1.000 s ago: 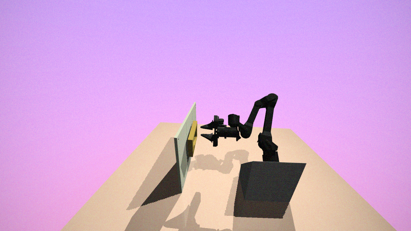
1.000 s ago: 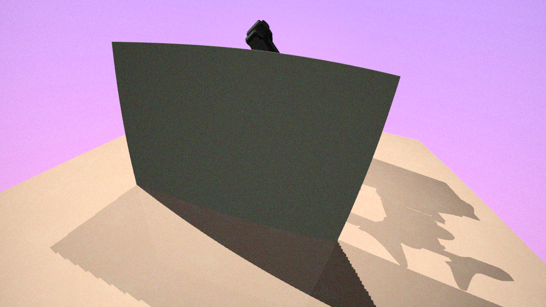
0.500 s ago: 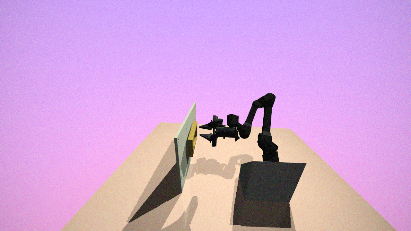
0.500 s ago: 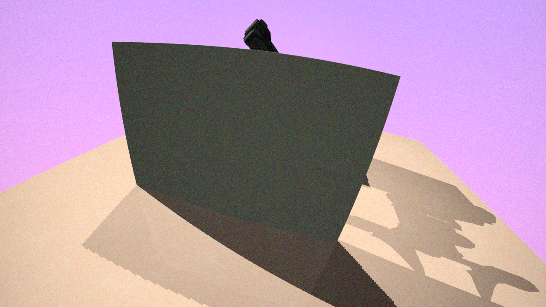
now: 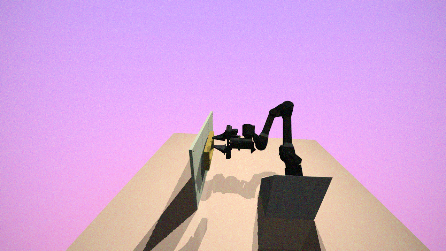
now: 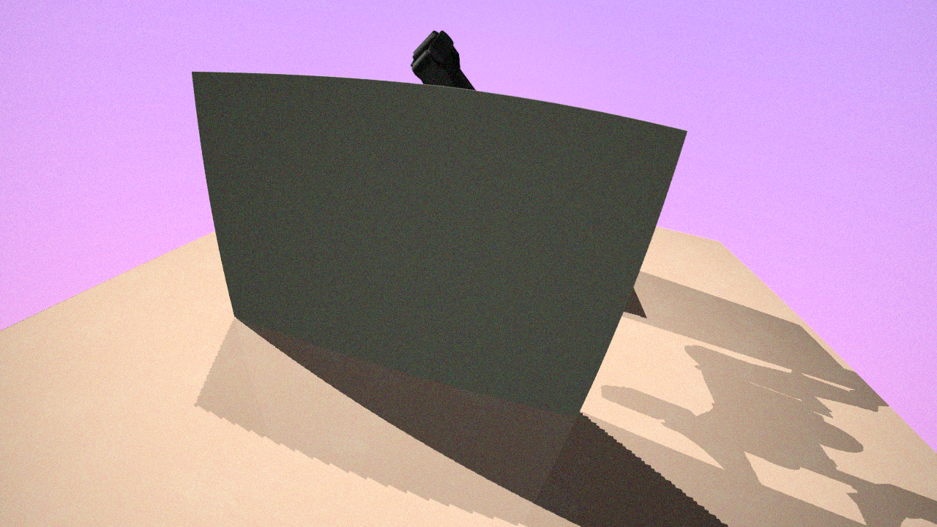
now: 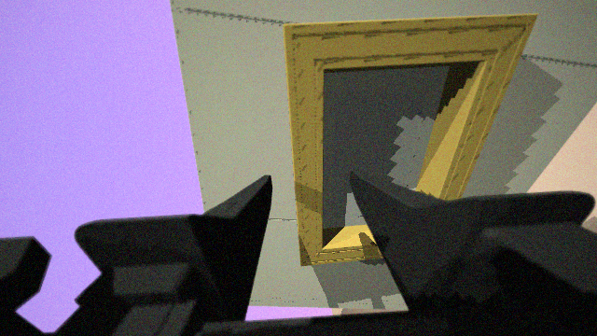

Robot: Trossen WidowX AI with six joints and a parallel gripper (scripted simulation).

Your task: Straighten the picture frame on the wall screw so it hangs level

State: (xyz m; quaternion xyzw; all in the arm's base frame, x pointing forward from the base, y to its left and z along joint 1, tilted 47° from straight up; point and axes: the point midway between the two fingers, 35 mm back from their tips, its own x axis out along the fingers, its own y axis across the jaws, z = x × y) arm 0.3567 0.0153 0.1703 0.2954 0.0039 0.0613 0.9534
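Two black pointed fingers of my gripper (image 7: pixel 310 184) stand apart, holding nothing, straddling the yellow wooden picture frame (image 7: pixel 305 140) on the pale green wall panel (image 7: pixel 233 117) at twelve o'clock. Risk — closing off-centre could twist it off its screw.

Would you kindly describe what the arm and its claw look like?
The arm is matte black throughout, made of slim rounded links with bulkier joint housings. No cables or markings show. The claw is equally black, with two wedge-shaped fingers that taper to sharp points.
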